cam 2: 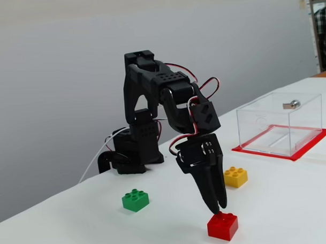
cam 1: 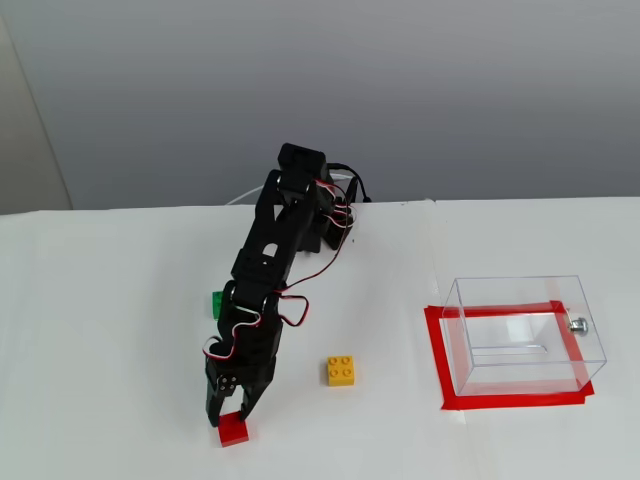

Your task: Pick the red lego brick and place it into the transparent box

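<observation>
I see my claw (cam 2: 218,210) tip-down on the red brick (cam 2: 222,226) at the desk's (cam 1: 100,330) near edge; it is not gripping it. The clear box (cam 1: 523,335) sits far right.

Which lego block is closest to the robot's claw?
The red lego brick. The gripper has its tips right at it, while the yellow brick and green brick sit farther off on the table.

The black two-finger gripper (cam 1: 228,413) is down right at the small red plastic brick (cam 1: 235,431). A yellow studded brick (cam 1: 341,371) sits right of it, and the clear plastic box (cam 1: 524,335) sits farther right inside a red tape outline (cam 1: 436,360).
</observation>
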Tool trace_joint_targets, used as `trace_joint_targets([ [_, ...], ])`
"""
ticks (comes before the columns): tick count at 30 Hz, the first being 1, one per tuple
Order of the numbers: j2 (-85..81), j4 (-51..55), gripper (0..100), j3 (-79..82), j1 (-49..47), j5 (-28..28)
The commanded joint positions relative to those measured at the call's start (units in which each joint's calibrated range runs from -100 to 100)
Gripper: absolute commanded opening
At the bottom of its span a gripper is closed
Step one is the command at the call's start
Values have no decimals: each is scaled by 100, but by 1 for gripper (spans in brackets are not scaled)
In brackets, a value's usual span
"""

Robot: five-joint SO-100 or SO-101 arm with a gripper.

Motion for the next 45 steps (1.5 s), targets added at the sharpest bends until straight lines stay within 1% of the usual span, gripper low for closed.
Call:
trace_joint_targets([
  [1, -28, 35, 21, 14, -24, -18],
  [5, -28, 35, 22, 113, -39, 23],
  [11, -28, 35, 31, 385, -105, 23],
  [17, -19, -35, 35, 403, -105, 29],
  [21, 91, -44, 35, 385, -113, 164],
  [25, 312, -61, 35, 294, -113, 185],
  [45, 524, -226, 35, 32, -320, 44],
])
